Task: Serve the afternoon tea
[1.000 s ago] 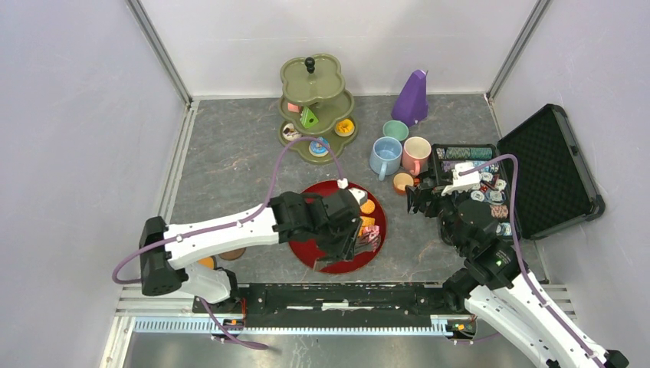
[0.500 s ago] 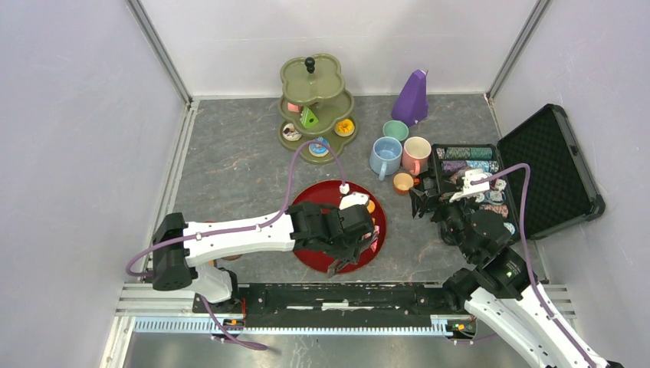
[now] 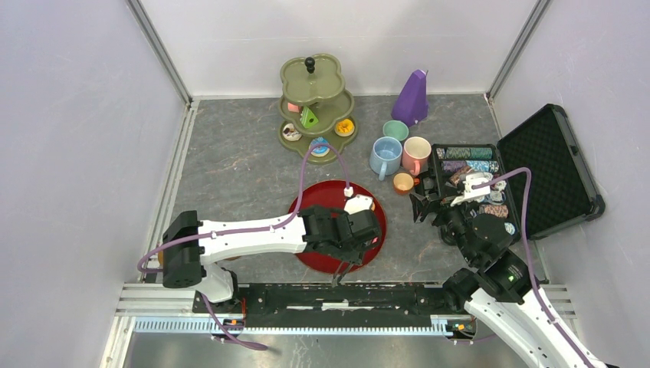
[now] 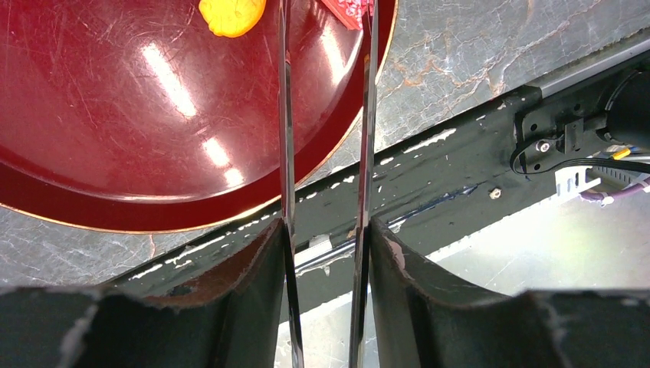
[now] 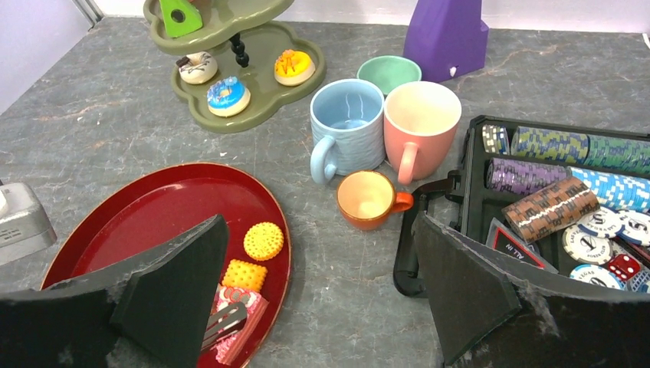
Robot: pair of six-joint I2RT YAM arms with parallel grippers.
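- Steel tongs (image 4: 285,153) sit clamped between the narrowed fingers of the left gripper (image 4: 326,238), with both blades reaching over the near rim of the red tray (image 4: 115,115).
- On the tray's right side lies a pink cake slice (image 5: 249,305) with one tong tip resting on it. Two orange biscuits (image 5: 264,241) lie just beyond it, along the tray's right rim.
- Right of the tray, the right gripper (image 5: 320,222) hovers with its jaws spread wide, holding nothing.
- Just off the tray's far right edge stands the small orange cup (image 5: 368,198). Farther from the tray, the blue mug (image 5: 349,134), pink mug (image 5: 421,126) and green mug (image 5: 389,74) cluster together.
- Beyond the tray's far rim rises the green tiered stand (image 5: 264,103), with donuts (image 5: 228,93) on its bottom tier.
- The step in hand appears to be working the cake slice with the tongs, though it cannot be told whether the blades straddle it. The next move would call for both tips astride the slice, a firmer squeeze and a level lift clear of the biscuits.
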